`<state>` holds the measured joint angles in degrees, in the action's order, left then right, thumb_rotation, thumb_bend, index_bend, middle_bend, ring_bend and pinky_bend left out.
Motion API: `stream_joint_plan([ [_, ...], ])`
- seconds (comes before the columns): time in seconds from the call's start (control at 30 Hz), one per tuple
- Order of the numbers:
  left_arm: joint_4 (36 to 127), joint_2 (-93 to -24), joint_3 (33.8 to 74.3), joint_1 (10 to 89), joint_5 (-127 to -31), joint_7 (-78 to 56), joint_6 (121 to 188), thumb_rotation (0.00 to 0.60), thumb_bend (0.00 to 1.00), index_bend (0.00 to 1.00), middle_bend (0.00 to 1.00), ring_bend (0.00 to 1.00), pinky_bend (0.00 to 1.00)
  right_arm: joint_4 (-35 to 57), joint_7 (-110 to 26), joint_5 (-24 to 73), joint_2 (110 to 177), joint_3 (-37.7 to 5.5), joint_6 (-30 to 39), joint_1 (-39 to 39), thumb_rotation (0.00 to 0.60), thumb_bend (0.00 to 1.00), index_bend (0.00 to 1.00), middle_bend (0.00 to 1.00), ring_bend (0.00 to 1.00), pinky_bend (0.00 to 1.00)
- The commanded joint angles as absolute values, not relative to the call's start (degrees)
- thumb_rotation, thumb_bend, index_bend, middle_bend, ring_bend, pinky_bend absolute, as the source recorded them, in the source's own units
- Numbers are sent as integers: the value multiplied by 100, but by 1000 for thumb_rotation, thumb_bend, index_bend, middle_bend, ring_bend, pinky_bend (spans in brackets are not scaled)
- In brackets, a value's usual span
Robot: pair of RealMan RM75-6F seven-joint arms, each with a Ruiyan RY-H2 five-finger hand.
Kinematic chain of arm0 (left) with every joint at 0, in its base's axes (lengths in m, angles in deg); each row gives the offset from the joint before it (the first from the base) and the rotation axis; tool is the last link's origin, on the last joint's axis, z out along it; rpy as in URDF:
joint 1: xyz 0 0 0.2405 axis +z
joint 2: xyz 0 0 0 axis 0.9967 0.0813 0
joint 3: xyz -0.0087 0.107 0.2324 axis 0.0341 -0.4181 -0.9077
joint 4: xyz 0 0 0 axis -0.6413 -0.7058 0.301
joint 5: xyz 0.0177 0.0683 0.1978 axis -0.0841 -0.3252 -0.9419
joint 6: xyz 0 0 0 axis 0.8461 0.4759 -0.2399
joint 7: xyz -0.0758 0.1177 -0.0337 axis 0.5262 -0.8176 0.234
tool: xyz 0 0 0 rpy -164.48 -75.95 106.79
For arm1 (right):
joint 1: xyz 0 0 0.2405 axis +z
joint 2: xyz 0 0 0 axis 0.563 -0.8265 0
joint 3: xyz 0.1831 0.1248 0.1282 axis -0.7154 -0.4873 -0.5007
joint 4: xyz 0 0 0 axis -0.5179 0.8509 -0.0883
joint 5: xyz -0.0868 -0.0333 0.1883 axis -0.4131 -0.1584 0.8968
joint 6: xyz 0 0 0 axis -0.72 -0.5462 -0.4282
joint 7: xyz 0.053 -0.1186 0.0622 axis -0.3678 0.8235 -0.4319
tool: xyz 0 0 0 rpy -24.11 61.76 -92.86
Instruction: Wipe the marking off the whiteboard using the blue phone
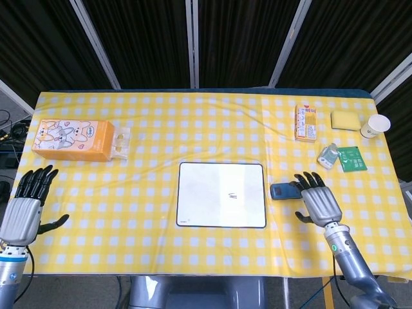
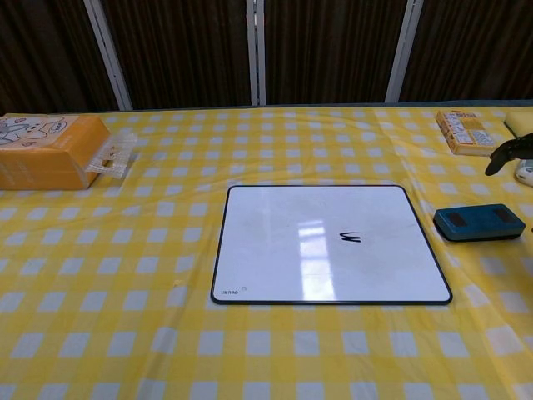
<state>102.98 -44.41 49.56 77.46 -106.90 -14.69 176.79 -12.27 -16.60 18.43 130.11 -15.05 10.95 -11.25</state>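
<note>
Nearest the robot, the left hand (image 1: 20, 211) hovers off the left corner of the table with its fingers spread and nothing in it. The right hand (image 1: 318, 201) is over on the other side, fingers apart and empty too, its fingertips (image 1: 308, 177) reaching right up over the near-right end of the blue phone (image 1: 286, 190); can't tell from the head view if they actually touch it. The chest view only catches a dark fingertip poking in at the right edge. The phone lies flat on the yellow checked tablecloth (image 1: 148, 154), just beside the right edge of the whiteboard (image 1: 221, 194). The whiteboard sits mid-table with a small black squiggle marking (image 1: 233, 196) right of its centre. Further back on the right there's a small clear packet (image 1: 328, 155) next to a green packet (image 1: 352, 158), then an orange snack box (image 1: 305, 122), a yellow sponge (image 1: 344, 120) and a paper cup (image 1: 374, 125). Far left is an orange tissue box (image 1: 72, 140) with cartoon bunnies.
</note>
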Motion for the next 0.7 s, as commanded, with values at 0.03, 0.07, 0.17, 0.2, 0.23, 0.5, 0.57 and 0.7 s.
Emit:
stream_joint_plan([
  [0.03, 10278, -4437, 4963, 7736, -10648, -1461, 17644, 600, 9, 0, 0, 0, 0, -1083, -1241, 2409, 13113, -1595, 1473, -760, 600, 168, 246, 101, 6, 56],
  [0.07, 10271, -4439, 4966, 7731, -10628, -1458, 17626, 600, 9, 0, 0, 0, 0, -1055, -1155, 2544, 13125, -1601, 1529, -693, 600, 168, 242, 95, 7, 56],
  [0.17, 10249, -4450, 4984, 7710, -10550, -1456, 17562, 600, 10, 0, 0, 0, 0, -944, -925, 2920, 13216, -1616, 1612, -500, 600, 166, 204, 80, 7, 56],
  [0.2, 10237, -4457, 4995, 7699, -10515, -1459, 17533, 600, 10, 0, 0, 0, 0, -888, -883, 3037, 13270, -1620, 1629, -436, 600, 165, 196, 79, 6, 56],
  [0.23, 10233, -4460, 4999, 7695, -10502, -1460, 17523, 600, 9, 0, 0, 0, 0, -863, -862, 3085, 13292, -1616, 1635, -409, 600, 165, 195, 78, 7, 56],
  [0.5, 10165, -4510, 5031, 7636, -10359, -1497, 17387, 600, 9, 0, 0, 0, 0, -372, -689, 3733, 13605, -1528, 1833, -40, 600, 169, 248, 86, 7, 56],
  [0.57, 10155, -4515, 5036, 7628, -10350, -1497, 17378, 600, 9, 0, 0, 0, 0, -296, -682, 3793, 13651, -1507, 1840, 6, 600, 169, 254, 88, 7, 57],
  [0.7, 10130, -4534, 5045, 7606, -10313, -1491, 17340, 600, 9, 0, 0, 0, 0, -133, -698, 3983, 13730, -1440, 1888, 113, 600, 169, 275, 101, 7, 66],
])
